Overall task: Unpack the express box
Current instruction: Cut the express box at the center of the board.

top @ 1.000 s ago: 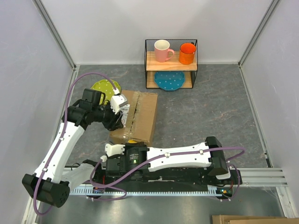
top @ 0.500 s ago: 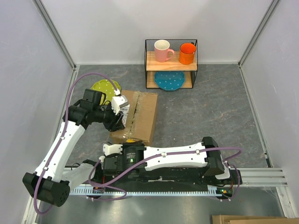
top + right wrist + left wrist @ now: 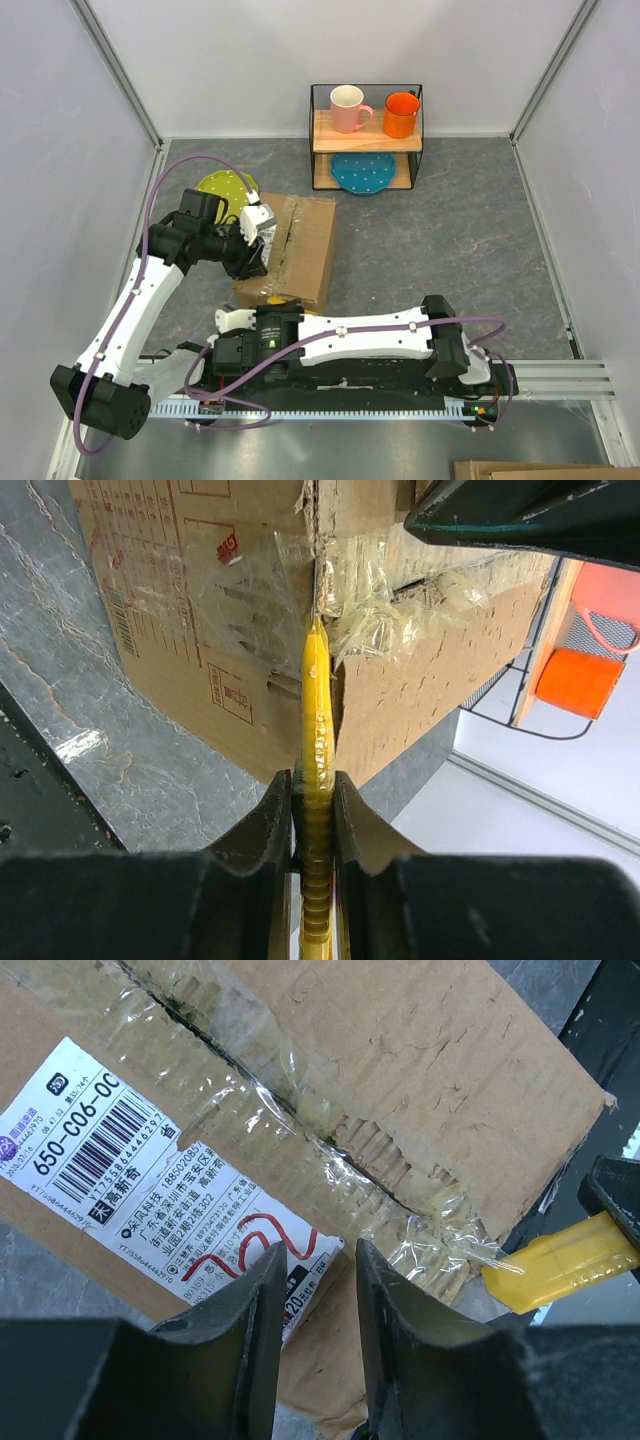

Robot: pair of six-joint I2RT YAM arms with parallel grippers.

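The right gripper (image 3: 315, 780) was closed on a yellow cutter (image 3: 316, 700), and the tip of the cutter stood at the clear tape (image 3: 385, 615) on the end of the express box (image 3: 305, 250) that faced away from the wire shelf (image 3: 366, 140). The left gripper (image 3: 312, 1270) had its jaws partly apart with nothing between them, just over the white label (image 3: 150, 1190) on the box top. The box lay flat on the table (image 3: 450, 250), nearer to the arms than the shelf and a little to the left of it. It looked like stiff but light corrugated cardboard, with torn flap edges that would probably bend easily, and the tape looked slippery. A safe hold would probably be a press on the top near the label, or a pinch on a flap edge along the seam (image 3: 300, 1110), not on the tape.
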